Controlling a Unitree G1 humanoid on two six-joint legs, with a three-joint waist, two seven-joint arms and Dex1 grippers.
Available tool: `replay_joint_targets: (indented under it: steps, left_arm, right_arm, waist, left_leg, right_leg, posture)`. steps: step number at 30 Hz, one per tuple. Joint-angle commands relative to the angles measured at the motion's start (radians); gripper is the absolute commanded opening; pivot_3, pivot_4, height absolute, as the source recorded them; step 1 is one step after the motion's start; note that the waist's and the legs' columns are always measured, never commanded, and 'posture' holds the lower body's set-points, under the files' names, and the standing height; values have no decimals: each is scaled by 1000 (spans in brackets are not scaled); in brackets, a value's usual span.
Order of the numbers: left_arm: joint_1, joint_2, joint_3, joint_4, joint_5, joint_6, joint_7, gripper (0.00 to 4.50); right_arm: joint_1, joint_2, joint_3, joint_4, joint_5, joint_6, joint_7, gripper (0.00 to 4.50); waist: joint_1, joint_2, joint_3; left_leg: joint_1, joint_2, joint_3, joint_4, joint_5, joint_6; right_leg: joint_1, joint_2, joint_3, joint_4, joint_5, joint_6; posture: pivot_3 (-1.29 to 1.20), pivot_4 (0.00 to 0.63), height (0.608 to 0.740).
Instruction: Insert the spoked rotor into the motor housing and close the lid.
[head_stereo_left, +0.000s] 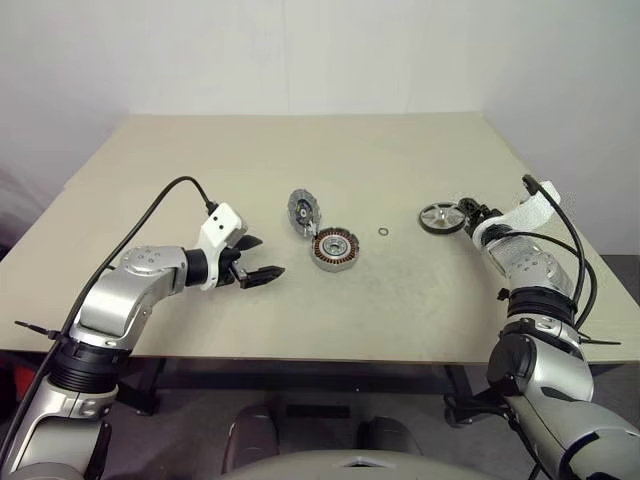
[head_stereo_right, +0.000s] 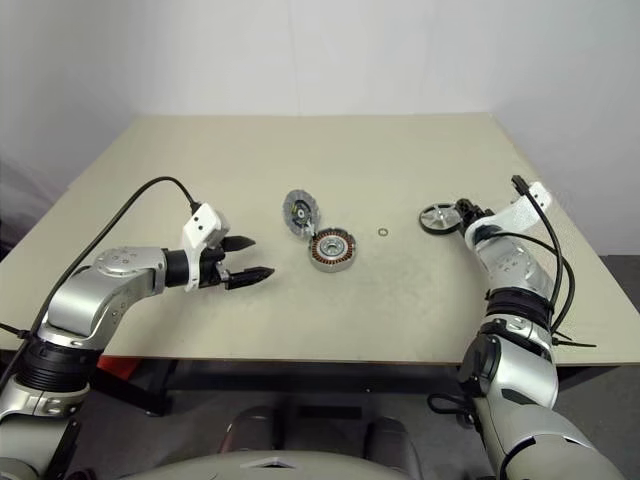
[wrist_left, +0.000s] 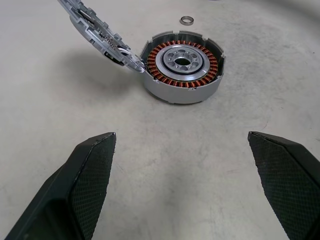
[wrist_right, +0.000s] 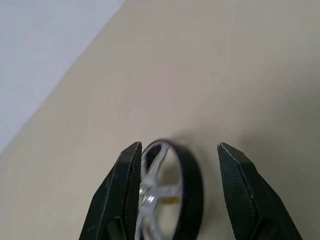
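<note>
1. The dark-rimmed round spoked rotor with silver spokes (head_stereo_left: 441, 217) lies at right of centre. The right gripper (wrist_right: 178, 145) is released: its jaws straddle it, one finger touching.
2. The silver-grey, copper-coiled motor housing (head_stereo_left: 334, 248) sits mid-frame. The grey disc lid (head_stereo_left: 302, 210) leans on its rim, probably to leave the mouth clear.
3. The left gripper (head_stereo_left: 266, 256) hovers spread wide, empty, aimed at the housing.
4. A tiny metal washer ring (head_stereo_left: 383, 233) lies between rotor and housing; nothing else obstructs.

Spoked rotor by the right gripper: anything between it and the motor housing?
Only a small washer ring lies on the table between the spoked rotor and the motor housing. The lid leans tilted against the housing's rim on the side away from the rotor.
</note>
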Motion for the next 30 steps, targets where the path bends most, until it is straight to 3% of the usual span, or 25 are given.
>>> replay_joint_targets:
  steps: [1,4,7,11,30]
  left_arm:
    - [-21,6,4,-13,-2,-16,-5,4500]
    - [-22,5,3,-13,-1,-17,-4,4500]
    - [-25,1,1,-8,3,-23,-2,4500]
    - [-27,-3,-2,-4,5,-30,0,4500]
    - [-23,-7,-2,-1,18,-43,13,4500]
  right_arm:
    - [-8,-1,45,-101,-26,-92,47,2684]
    - [7,14,99,-194,-8,-64,134,2684]
    - [74,23,255,-357,-48,-18,251,2684]
    - [129,8,370,-439,-92,1,335,2684]
    - [112,-53,569,-230,-348,-123,495,2684]
  waist:
    - [0,0,0]
    - [-3,0,0]
    - [-3,0,0]
    - [1,0,0]
    - [-1,0,0]
  left_leg:
    - [0,0,0,0,0,0]
    - [-1,0,0,0,0,0]
    - [0,1,0,0,0,0]
    - [0,4,0,0,0,0]
    - [-1,3,0,-1,0,1]
  right_leg:
    - [0,0,0,0,0,0]
    - [-1,0,0,0,0,0]
    - [-1,2,0,0,0,0]
    - [0,4,0,-1,0,0]
    - [0,4,1,-2,0,-1]
  posture:
    - [0,0,740]
    - [0,0,740]
    - [0,0,740]
    - [0,0,740]
    - [0,0,740]
